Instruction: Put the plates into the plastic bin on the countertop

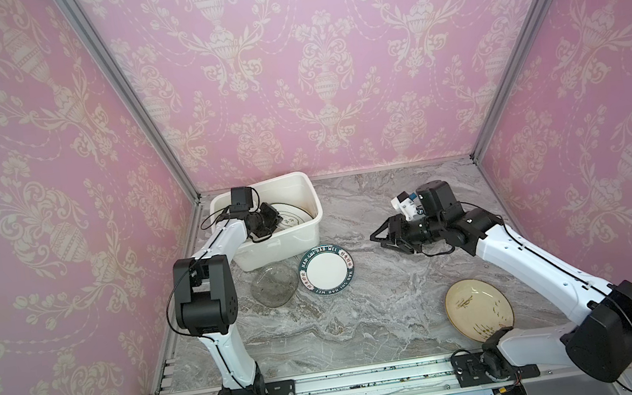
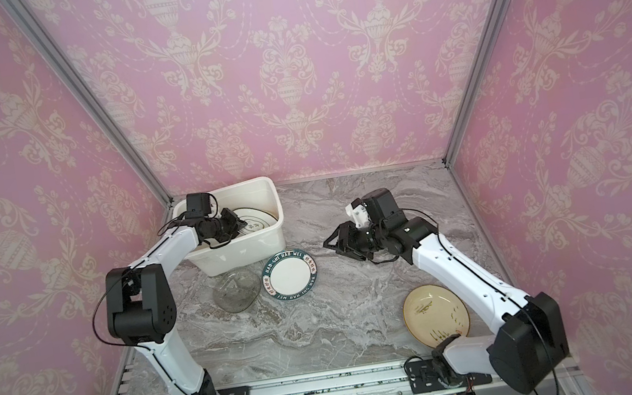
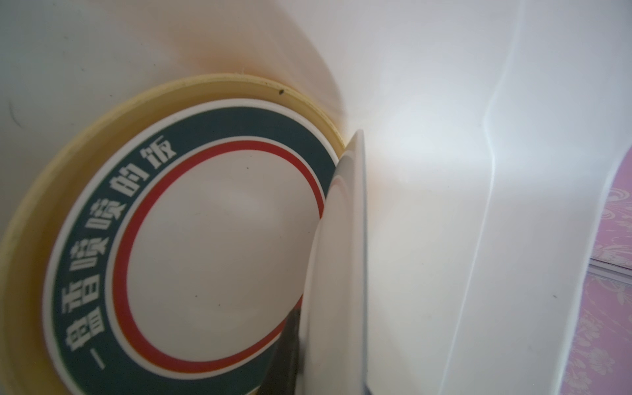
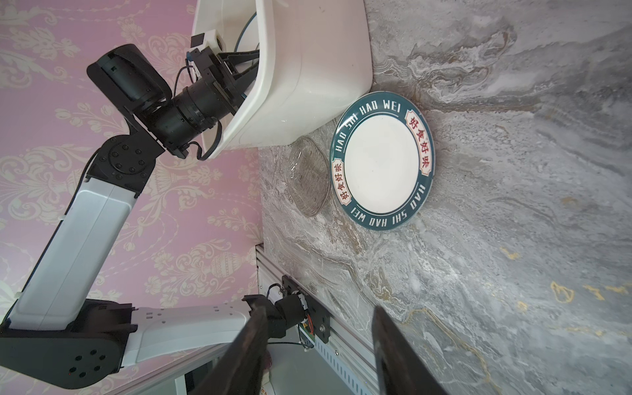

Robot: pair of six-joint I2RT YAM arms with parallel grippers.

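My left gripper (image 1: 274, 223) reaches into the white plastic bin (image 1: 283, 247) and is shut on the rim of a white plate (image 3: 337, 273), which it holds on edge. Under it in the bin, a teal-rimmed plate with a red ring (image 3: 212, 239) lies on a yellow plate (image 3: 102, 119). On the countertop (image 1: 365, 317), a teal-rimmed white plate (image 1: 326, 270) and a clear glass plate (image 1: 274, 285) lie in front of the bin. A cream plate (image 1: 479, 308) lies near the right. My right gripper (image 1: 379, 240) hovers open and empty to the right of the teal-rimmed plate.
Pink patterned walls with metal posts close in the countertop on three sides. An aluminium rail (image 1: 333, 389) carrying both arm bases runs along the front edge. The right arm's forearm (image 1: 533, 260) passes just beside the cream plate.
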